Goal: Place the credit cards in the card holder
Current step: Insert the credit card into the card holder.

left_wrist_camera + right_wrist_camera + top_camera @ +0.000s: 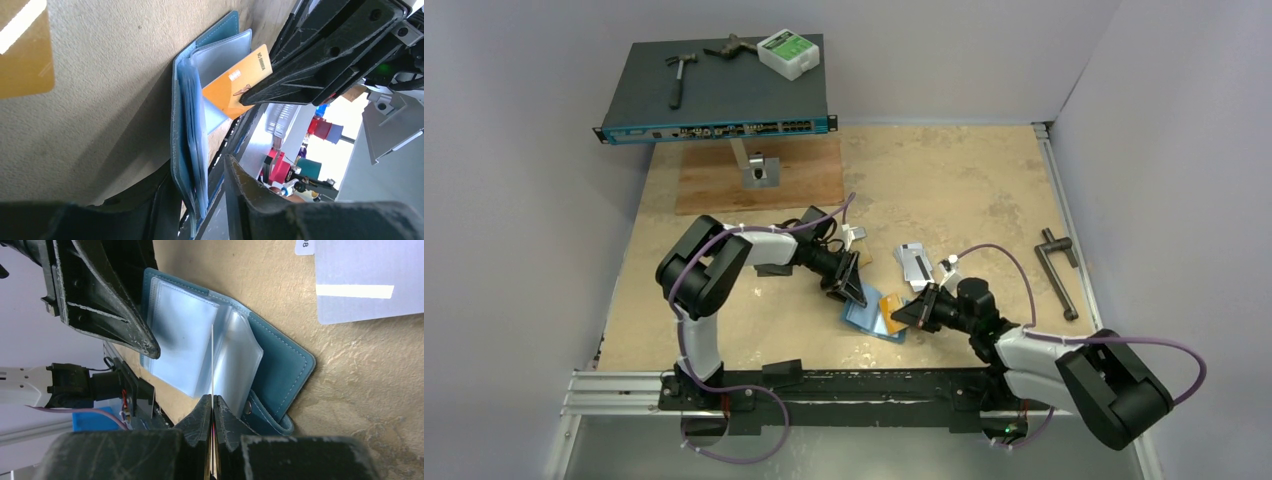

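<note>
The card holder (280,350), teal stitched leather with clear glossy pockets, lies open on the sandy worktop (944,180). The right gripper (213,401) is closed on a thin orange credit card (235,85) standing in the holder's pockets; the left wrist and top external views show its orange face. The left gripper (852,288) stands open over the holder's opposite edge

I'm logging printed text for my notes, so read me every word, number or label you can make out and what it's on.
"NO." followed by digits too blurred to read: on the orange card.
Cut-off characters on the white tag at the top edge of the right wrist view: unreadable.
Print on the green-and-white box and the network switch: too small to read.
</note>
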Robot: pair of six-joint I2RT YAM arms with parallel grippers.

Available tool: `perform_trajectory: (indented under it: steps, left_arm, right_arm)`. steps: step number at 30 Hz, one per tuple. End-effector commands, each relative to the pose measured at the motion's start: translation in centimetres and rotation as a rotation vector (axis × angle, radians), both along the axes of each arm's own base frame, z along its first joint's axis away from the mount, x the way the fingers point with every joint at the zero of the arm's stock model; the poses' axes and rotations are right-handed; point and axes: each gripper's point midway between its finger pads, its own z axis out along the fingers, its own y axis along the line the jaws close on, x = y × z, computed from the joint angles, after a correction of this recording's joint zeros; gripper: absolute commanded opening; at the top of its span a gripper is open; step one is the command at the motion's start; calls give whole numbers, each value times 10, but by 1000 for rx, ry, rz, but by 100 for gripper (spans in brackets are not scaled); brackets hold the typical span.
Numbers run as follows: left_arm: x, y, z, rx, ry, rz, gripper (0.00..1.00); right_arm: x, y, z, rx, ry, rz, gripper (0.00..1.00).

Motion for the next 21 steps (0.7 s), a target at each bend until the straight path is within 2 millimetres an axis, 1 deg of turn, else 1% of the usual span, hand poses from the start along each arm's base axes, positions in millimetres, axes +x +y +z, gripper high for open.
perform_trajectory:
  steps: [1, 3, 4, 8, 11, 15, 19, 21]
  left_arm:
    - [9, -3, 17, -44, -58, -4, 34]
    - [12, 0, 13, -26, -64, 12, 34]
    - [12, 1, 12, -21, -65, 17, 36]
    - [20, 6, 8, -5, -68, 48, 48]
    - [24, 5, 6, -13, -65, 53, 51]
    - [26, 5, 2, -18, -48, 60, 46]
    - [27, 5, 2, -25, -41, 66, 32]
    - [27, 5, 3, -24, -42, 66, 29]
  right_arm:
    - [9, 1, 10, -1, -58, -9, 0]
    - [8, 1, 11, 3, -58, -5, 0]
    - [8, 2, 11, 6, -60, -2, 0]
    - [6, 2, 11, 11, -60, 6, 0]
    - [5, 2, 7, 4, -51, 14, 0]
    - [2, 4, 1, -4, -33, 36, 0]
    - [-1, 1, -5, -19, -29, 37, 0]
    - [0, 1, -5, -19, -34, 38, 0]
